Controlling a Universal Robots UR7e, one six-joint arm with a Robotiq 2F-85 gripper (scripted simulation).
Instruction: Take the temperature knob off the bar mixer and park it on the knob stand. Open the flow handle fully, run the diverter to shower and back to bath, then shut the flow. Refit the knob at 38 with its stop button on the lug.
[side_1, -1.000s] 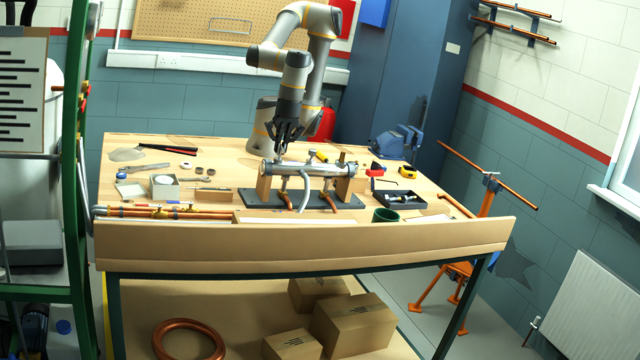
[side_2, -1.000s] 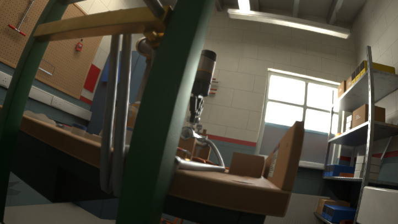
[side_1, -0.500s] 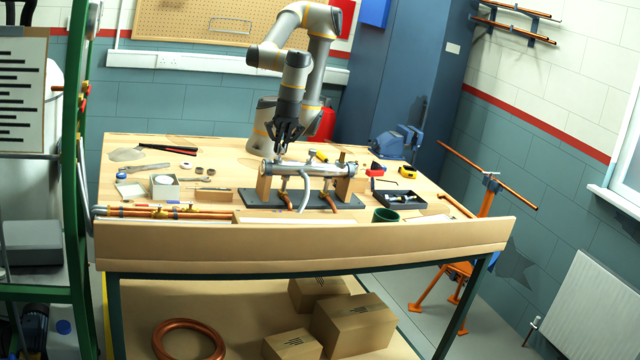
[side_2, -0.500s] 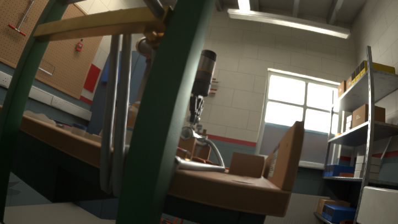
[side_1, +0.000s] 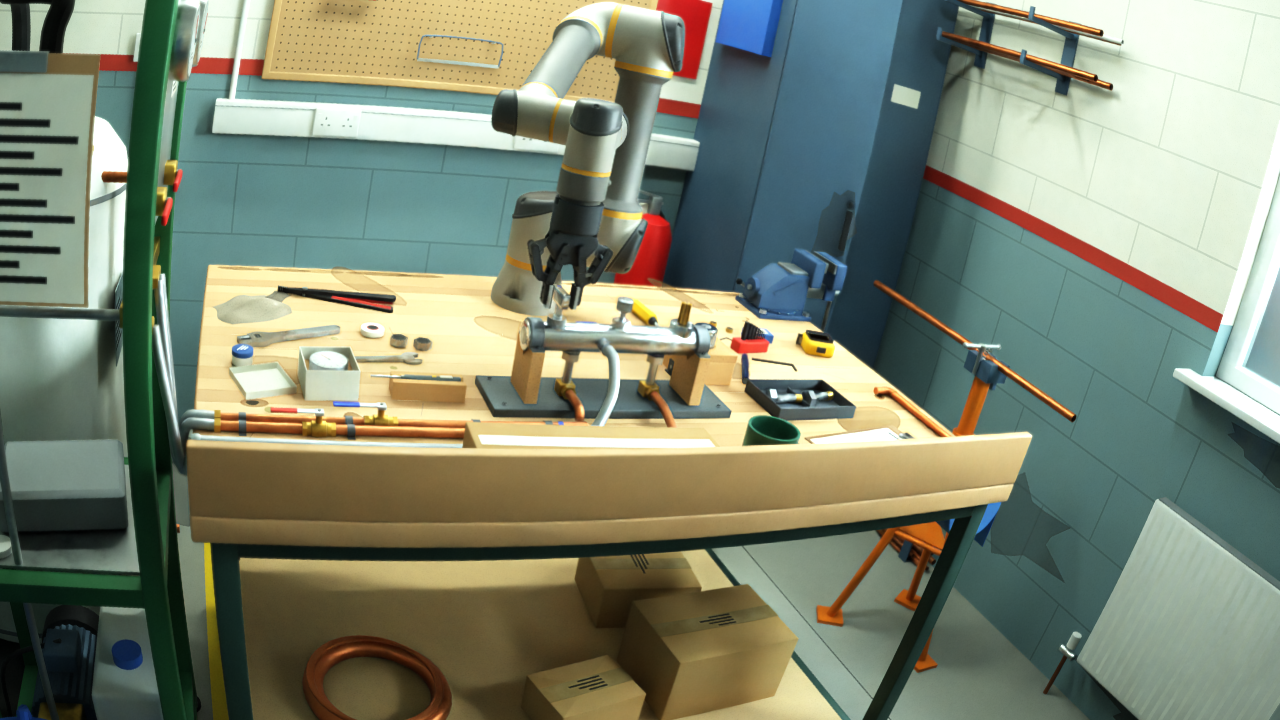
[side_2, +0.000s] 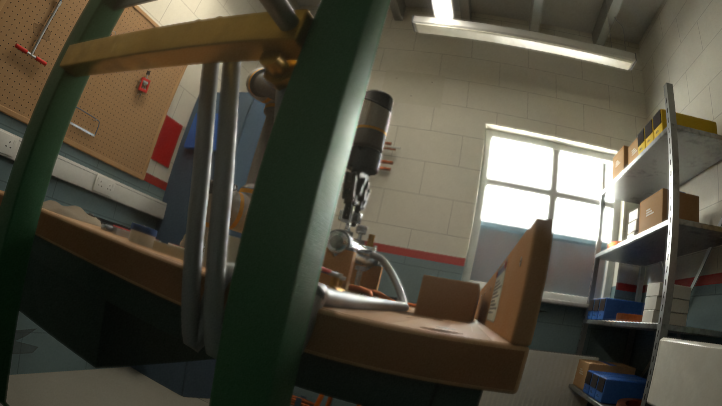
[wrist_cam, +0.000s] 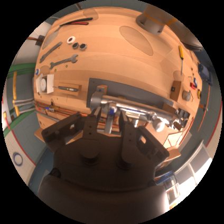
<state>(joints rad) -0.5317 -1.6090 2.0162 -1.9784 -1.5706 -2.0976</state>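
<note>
My gripper (side_1: 564, 298) (wrist_cam: 107, 116) (side_2: 353, 220) hangs over the left end of the chrome bar mixer (side_1: 616, 337) (wrist_cam: 126, 107), which rests on two wooden blocks on a grey base plate in the middle of the bench. The small upright flow handle (side_1: 555, 310) (wrist_cam: 109, 120) on the mixer's left end stands between my fingers. A second upright lever (side_1: 623, 309) rises from the middle of the bar. The temperature knob (wrist_cam: 186, 95) sits on a wooden stand block (side_1: 716, 365) to the right of the mixer. My gripper is open and holds nothing.
The bench's raised front lip (side_1: 609, 484) runs along the near edge, with copper pipes (side_1: 322, 423) behind it on the left. A green cup (side_1: 771, 431) and a black tray (side_1: 798, 395) lie right of the mixer. Spanners (side_1: 286, 336) and a white box (side_1: 328, 371) lie to the left.
</note>
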